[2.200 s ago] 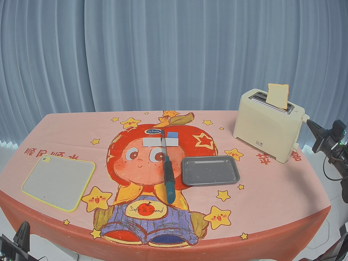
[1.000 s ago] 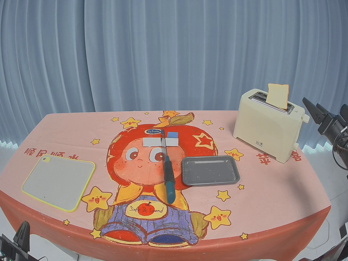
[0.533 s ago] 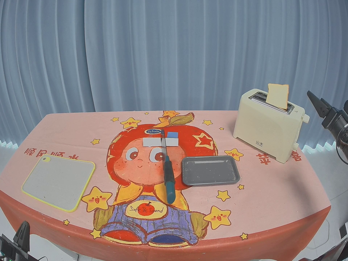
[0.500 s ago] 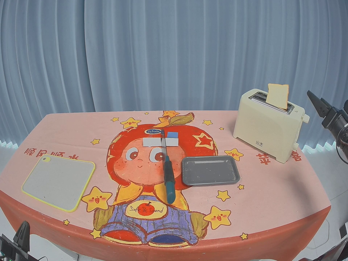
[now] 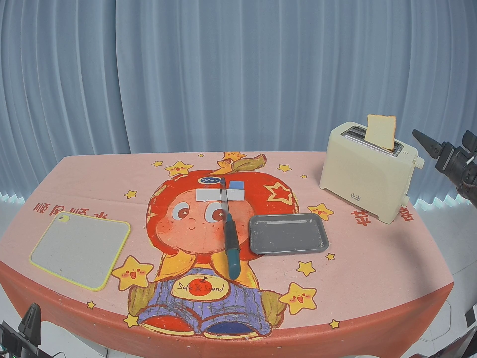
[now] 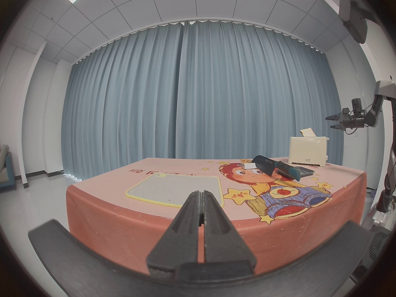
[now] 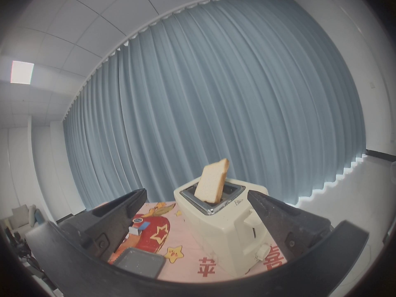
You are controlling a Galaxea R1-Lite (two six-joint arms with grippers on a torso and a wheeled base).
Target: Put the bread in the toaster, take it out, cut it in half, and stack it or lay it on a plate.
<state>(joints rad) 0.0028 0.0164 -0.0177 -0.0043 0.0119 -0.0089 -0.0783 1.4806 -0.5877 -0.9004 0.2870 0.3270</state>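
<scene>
The pale-tan square slice of bread [image 5: 380, 131] stands tilted in the cream plastic toaster [image 5: 365, 175] on the pink-clothed desk [image 5: 387, 274]. It is probably light, soft and easily crushed. The right tool [image 7: 196, 194] hangs beside it, spread wide. A gentle pinch on the exposed top edge suits best. The left tool [image 6: 201, 205] is clenched empty.

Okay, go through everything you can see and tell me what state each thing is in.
bread: uncut, standing tilted in the toaster slot.
toaster: upright, holding the bread.
knife: lying on the table, not held.
plate: empty.
cutting board: flat, bare.
left gripper: shut, empty.
right gripper: open, empty, beside the toaster.
</scene>
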